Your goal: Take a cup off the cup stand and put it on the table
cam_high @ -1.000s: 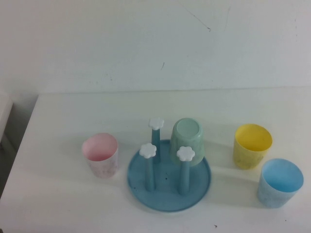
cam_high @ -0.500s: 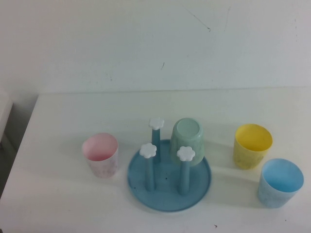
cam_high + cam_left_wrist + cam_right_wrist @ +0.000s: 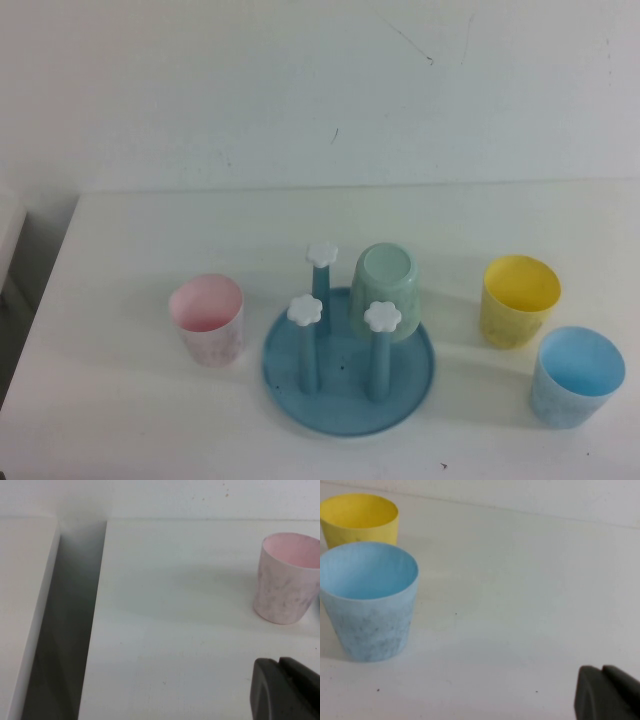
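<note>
The pale pink cup [image 3: 207, 318] stands upright on the white table [image 3: 120, 410], just left of the round blue cup stand [image 3: 348, 385]; it also shows in the left wrist view [image 3: 287, 580]. Three of the stand's pegs with white flower knobs [image 3: 304, 311] are bare. A mint green cup [image 3: 386, 290] sits upside down on the stand. Neither arm shows in the high view. My left gripper [image 3: 280, 662] hovers over the table, short of the pink cup, fingers together and empty. My right gripper [image 3: 602, 669] is over bare table, fingers together and empty.
A yellow cup [image 3: 518, 300] and a blue cup [image 3: 576, 377] stand upright right of the stand; both show in the right wrist view, the blue cup [image 3: 368, 600] nearer than the yellow cup [image 3: 360, 522]. The table's left edge borders a dark gap [image 3: 65, 630].
</note>
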